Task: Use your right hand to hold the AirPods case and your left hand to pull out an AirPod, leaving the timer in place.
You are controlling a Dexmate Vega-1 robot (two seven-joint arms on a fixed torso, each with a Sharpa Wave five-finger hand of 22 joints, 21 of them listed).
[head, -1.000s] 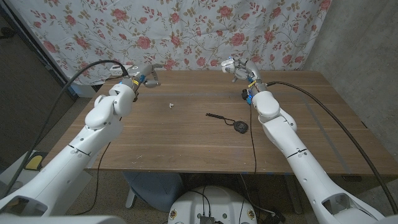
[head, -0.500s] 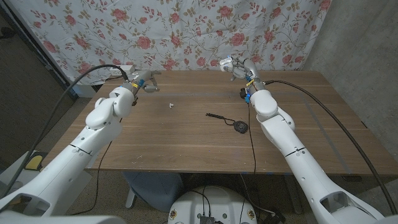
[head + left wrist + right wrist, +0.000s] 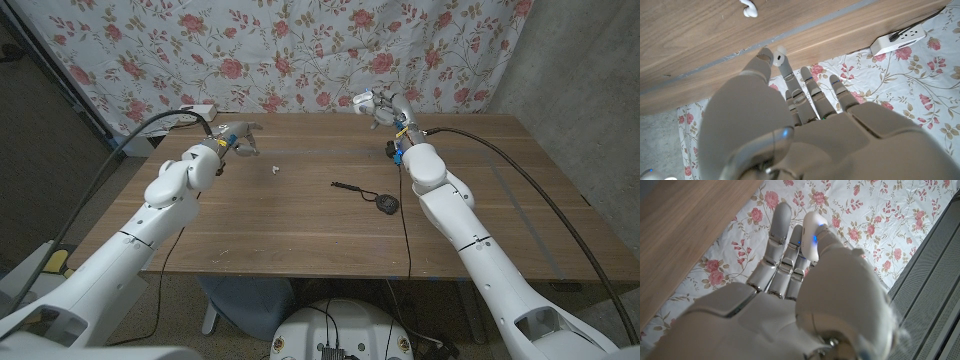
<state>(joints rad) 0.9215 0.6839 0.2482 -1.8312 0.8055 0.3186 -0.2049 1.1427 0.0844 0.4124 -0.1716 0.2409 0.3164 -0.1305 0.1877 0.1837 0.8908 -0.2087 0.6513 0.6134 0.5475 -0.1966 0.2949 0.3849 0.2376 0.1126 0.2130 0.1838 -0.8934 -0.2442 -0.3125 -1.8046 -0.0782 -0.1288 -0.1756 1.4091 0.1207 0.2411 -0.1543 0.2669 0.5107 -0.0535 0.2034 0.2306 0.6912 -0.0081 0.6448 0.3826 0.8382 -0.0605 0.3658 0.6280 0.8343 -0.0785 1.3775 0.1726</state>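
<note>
- The right hand [image 3: 375,104] hovered over the far edge of the wooden table [image 3: 300,220], its thumb pressing the white AirPods case [image 3: 812,235] against its fingers; in the right wrist view a blue light glowed on the case.
- The left hand [image 3: 240,133] hung near that far edge too, well apart from the right hand. In the left wrist view it pinched a white AirPod [image 3: 779,54] between thumb and a fingertip, the remaining fingers lying straight and close together.
- A second small white AirPod [image 3: 273,168] lay loose on the table, just inward from the left hand. In the left wrist view it had the look of an earbud too.
- The timer [image 3: 386,204], a small dark round thing with a strap trailing from it, sat near the table's middle, well apart from both hands and, to my eye, undisturbed.
- My reading was that the main work was done: case gripped by the right hand, an AirPod out in the left. What seemed left was only setting the AirPod down and perhaps putting the case back.
- I could not tell whether the case lid stood open.
</note>
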